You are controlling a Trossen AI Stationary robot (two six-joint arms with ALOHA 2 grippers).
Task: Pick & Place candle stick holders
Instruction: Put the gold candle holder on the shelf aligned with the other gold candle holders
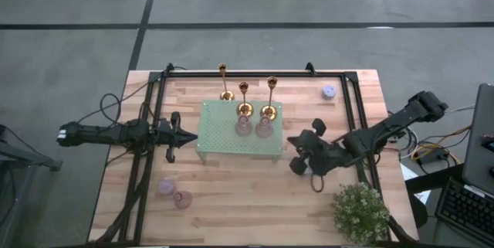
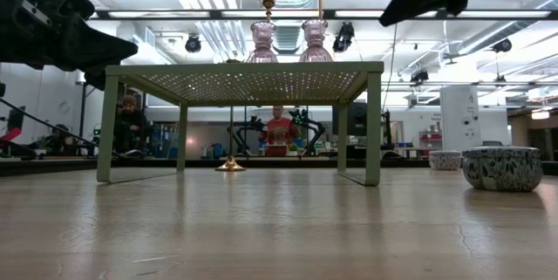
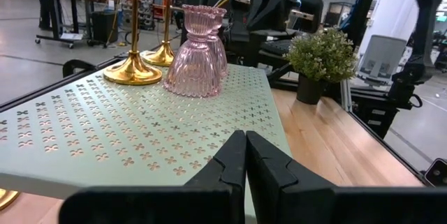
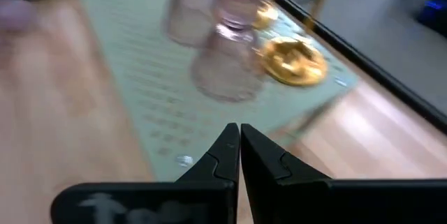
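Three slender, shiny brass candle stick holders, each a thin stem on a round flared base, stand toward the far side of the pale wood-plank table point(image 1: 255, 194). Two of them point(image 1: 244, 101) point(image 1: 269, 101) rest on the far part of a low, mint-green perforated metal stand point(image 1: 224, 140), side by side; the third point(image 1: 225, 84) stands on the bare wood just beyond the stand's far left corner.

Just in front of the two raised ones sit two ribbed, bell-shaped pink glass holders point(image 1: 243, 127) point(image 1: 264, 127), close together and glossy.

The left hand point(image 1: 185, 137) hovers just left of the stand, fingers clenched to a point with nothing between them (the left wrist view shows them pressed together over the stand's near edge). The right hand point(image 1: 297, 152) hangs just right of the stand, likewise clenched and empty.

Two small squat pieces, lavender point(image 1: 166, 186) and pink point(image 1: 182, 199), lie at the near left of the table; a lavender one point(image 1: 329, 91) sits at the far right corner. A bushy green potted plant point(image 1: 360, 212) stands at the near right. A black tube frame point(image 1: 351, 109) rims the table, and grey concrete floor point(image 1: 69, 62) surrounds it.
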